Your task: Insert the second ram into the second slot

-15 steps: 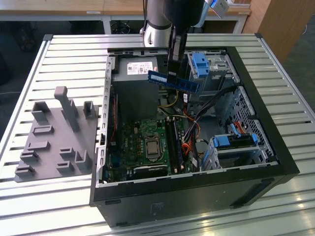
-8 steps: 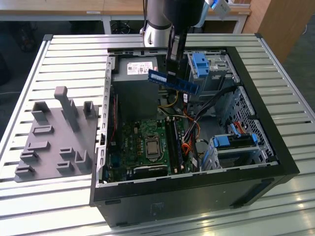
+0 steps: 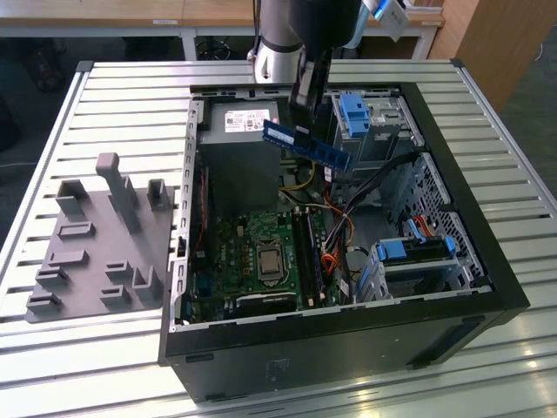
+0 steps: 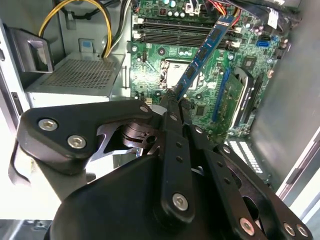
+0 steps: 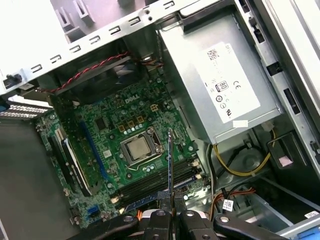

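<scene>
While the gripper [image 3: 302, 122] squeezes the second ram [image 3: 313, 146] high above the motherboard [image 3: 261, 252], it could come down crooked and miss the slots [image 4: 170, 31].

Most print here is not clear enough to read out, only where it sits. In the first wrist view, the big white label [image 5: 227, 82] on the power supply [image 5: 190, 57] carries a square code, rows of fine text and round approval symbols. The same label [image 3: 245, 120] is illegible in the exterior view. A small white sticker [image 5: 240, 123] sits near that casing's edge. There is white logo lettering [image 5: 150, 95] on the motherboard [image 5: 105, 135], just beside the CPU socket [image 5: 140, 149]. The print on the white cable tag [image 5: 227, 205] is too small. The pale label on the second ram [image 3: 309, 146] is unreadable.
</scene>
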Controlling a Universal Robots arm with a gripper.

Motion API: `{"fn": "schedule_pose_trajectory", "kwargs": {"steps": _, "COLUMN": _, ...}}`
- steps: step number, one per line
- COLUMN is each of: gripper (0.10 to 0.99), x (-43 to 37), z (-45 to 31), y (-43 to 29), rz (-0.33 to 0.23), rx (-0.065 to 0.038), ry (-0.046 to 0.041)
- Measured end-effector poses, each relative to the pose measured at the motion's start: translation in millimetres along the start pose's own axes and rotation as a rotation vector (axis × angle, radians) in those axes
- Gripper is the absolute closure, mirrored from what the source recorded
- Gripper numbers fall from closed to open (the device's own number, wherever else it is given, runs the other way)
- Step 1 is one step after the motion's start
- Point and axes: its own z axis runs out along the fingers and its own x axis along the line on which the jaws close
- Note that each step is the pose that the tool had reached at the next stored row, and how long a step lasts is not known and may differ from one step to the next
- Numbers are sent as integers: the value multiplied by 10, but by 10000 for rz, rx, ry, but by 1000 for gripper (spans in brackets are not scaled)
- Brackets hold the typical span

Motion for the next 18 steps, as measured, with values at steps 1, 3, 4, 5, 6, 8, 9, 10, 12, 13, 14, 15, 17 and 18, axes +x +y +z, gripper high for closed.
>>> {"fn": "schedule_pose_trajectory", "kwargs": {"steps": 1, "gripper": 949, "x": 0, "z": 1, "y": 0, "rz": 92, "rx": -2, "ry": -5}}
{"fn": "schedule_pose_trajectory", "kwargs": {"steps": 3, "gripper": 949, "x": 0, "z": 2, "y": 0, "rz": 280, "rx": -6, "ry": -13}}
{"fn": "schedule_pose_trajectory", "kwargs": {"steps": 4, "gripper": 949, "x": 0, "z": 2, "y": 0, "rz": 377, "rx": -8, "ry": -17}}
{"fn": "schedule_pose_trajectory", "kwargs": {"steps": 5, "gripper": 949, "x": 0, "z": 2, "y": 0, "rz": 481, "rx": -10, "ry": -21}}
{"fn": "schedule_pose_trajectory", "kwargs": {"steps": 6, "gripper": 949, "x": 0, "z": 3, "y": 0, "rz": 594, "rx": -12, "ry": -25}}
{"fn": "schedule_pose_trajectory", "kwargs": {"steps": 8, "gripper": 949, "x": 0, "z": 4, "y": 0, "rz": 860, "rx": -15, "ry": -34}}
{"fn": "schedule_pose_trajectory", "kwargs": {"steps": 9, "gripper": 949, "x": 0, "z": 4, "y": 0, "rz": 994, "rx": -16, "ry": -38}}
{"fn": "schedule_pose_trajectory", "kwargs": {"steps": 10, "gripper": 949, "x": 0, "z": 5, "y": -1, "rz": 1126, "rx": -14, "ry": -41}}
{"fn": "schedule_pose_trajectory", "kwargs": {"steps": 12, "gripper": 949, "x": -1, "z": 7, "y": -1, "rz": 1406, "rx": -13, "ry": -52}}
{"fn": "schedule_pose_trajectory", "kwargs": {"steps": 13, "gripper": 949, "x": -1, "z": 8, "y": -1, "rz": 1549, "rx": -15, "ry": -58}}
{"fn": "schedule_pose_trajectory", "kwargs": {"steps": 14, "gripper": 949, "x": -1, "z": 8, "y": -1, "rz": 1694, "rx": -17, "ry": -64}}
{"fn": "schedule_pose_trajectory", "kwargs": {"steps": 15, "gripper": 949, "x": -1, "z": 8, "y": 0, "rz": 1819, "rx": -19, "ry": -69}}
{"fn": "schedule_pose_trajectory", "kwargs": {"steps": 17, "gripper": 949, "x": -1, "z": 9, "y": 0, "rz": 2058, "rx": -23, "ry": -78}}
{"fn": "schedule_pose_trajectory", "kwargs": {"steps": 18, "gripper": 949, "x": -1, "z": 10, "y": 0, "rz": 2184, "rx": -27, "ry": -83}}
